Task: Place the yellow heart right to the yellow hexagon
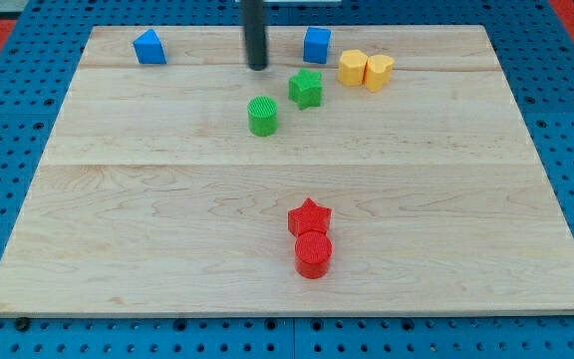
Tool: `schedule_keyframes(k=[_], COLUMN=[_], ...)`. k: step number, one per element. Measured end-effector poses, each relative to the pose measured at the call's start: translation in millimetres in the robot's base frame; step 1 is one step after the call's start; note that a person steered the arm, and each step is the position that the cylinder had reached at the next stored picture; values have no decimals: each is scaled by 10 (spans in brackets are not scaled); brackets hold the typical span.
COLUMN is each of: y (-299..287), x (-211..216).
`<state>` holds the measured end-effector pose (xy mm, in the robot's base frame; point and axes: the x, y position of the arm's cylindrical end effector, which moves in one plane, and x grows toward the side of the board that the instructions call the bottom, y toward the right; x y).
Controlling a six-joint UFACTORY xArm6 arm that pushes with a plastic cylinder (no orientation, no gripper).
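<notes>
1. Our yellow heart (379,72) sits near the view's top of the wooden board (167,229), off to the view's right of our tip (257,68); which way its point faces, and any long axis, we cannot make out at this size.
2. The heart touches the yellow hexagon (353,67), lying on that block's right side in the view, the pair well apart from our tip.
3. Our rod comes straight down from the view's top edge, upright and dark, its tip resting on the board and touching no block.
4. We carry no fingers: the rod ends in a plain tip with nothing pinched or held.
5. The heart looks short, bright yellow and flat-topped.
6. Nearest our tip are the green star (306,89), just to its lower right, and the green cylinder (263,116) below it.
7. A blue cube (317,45) stands to the tip's upper right; a blue block (149,47) lies well to its left.
8. A red star (310,216) and red cylinder (313,253) touch far below it.
</notes>
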<state>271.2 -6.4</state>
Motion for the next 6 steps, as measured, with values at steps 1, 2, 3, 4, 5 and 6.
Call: schedule_keyframes(k=[1,2,3,4,5,6], y=[333,882,1270,1545,1872,1930], x=[-86,-152,-54,368,607,570])
